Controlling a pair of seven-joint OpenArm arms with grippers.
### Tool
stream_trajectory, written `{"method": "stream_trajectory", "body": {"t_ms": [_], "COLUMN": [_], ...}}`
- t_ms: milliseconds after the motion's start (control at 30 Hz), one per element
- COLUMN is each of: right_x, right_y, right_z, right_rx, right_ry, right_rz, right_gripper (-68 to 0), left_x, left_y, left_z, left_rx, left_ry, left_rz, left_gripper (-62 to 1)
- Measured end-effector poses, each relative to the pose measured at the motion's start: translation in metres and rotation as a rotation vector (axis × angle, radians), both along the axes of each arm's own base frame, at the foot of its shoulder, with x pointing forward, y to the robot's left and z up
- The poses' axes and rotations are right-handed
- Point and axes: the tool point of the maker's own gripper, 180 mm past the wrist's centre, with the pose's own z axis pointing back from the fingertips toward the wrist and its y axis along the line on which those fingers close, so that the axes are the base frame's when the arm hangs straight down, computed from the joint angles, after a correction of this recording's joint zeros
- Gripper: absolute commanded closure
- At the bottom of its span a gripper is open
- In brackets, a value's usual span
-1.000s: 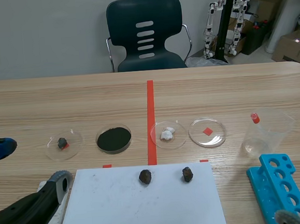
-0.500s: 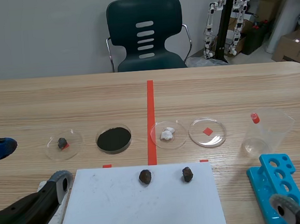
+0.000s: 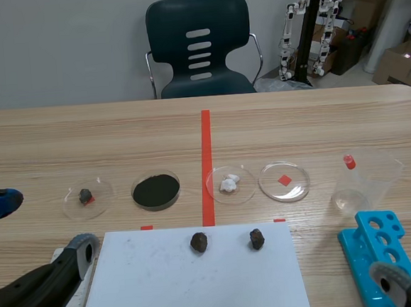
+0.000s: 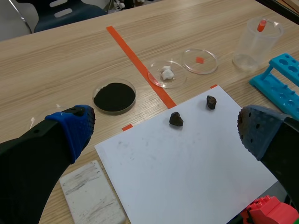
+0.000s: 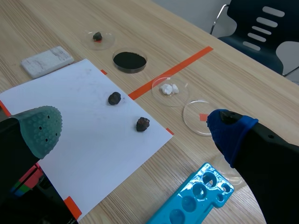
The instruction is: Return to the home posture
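Firstly, from the scene camera: left arm (image 3: 31,295) low at the near left corner, beside a white sheet (image 3: 194,282); right arm (image 3: 408,290) low at the near right corner, overlapping a blue rack (image 3: 376,243); row of small dishes (image 3: 156,191) beyond the sheet.

Next, past the left gripper (image 4: 164,128): spread wide, gripping nothing, raised above the sheet with two dark lumps (image 4: 176,119) ahead between the fingers.

Lastly, past the right gripper (image 5: 135,128): likewise wide apart and holding nothing, high above sheet, lumps and the rack's end.
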Motion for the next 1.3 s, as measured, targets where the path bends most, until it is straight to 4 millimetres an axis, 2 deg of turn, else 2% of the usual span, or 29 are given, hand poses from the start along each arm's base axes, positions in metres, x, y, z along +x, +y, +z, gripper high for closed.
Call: {"method": "stream_trajectory", "body": {"t_ms": [1300], "right_x": [-0.0001], "right_y": [0.0012], "right_z": [0.0035], "right_rx": [0.012], "right_ry": [-0.016], "right_rz": [0.006], "right_gripper": [-67.9], "left_x": [0.0000], "left_y": [0.0000], "left_z": [0.0000], "left_rx": [0.000], "left_ry": [0.000], "left_rz": [0.000], "left_gripper": [-62.3]}}
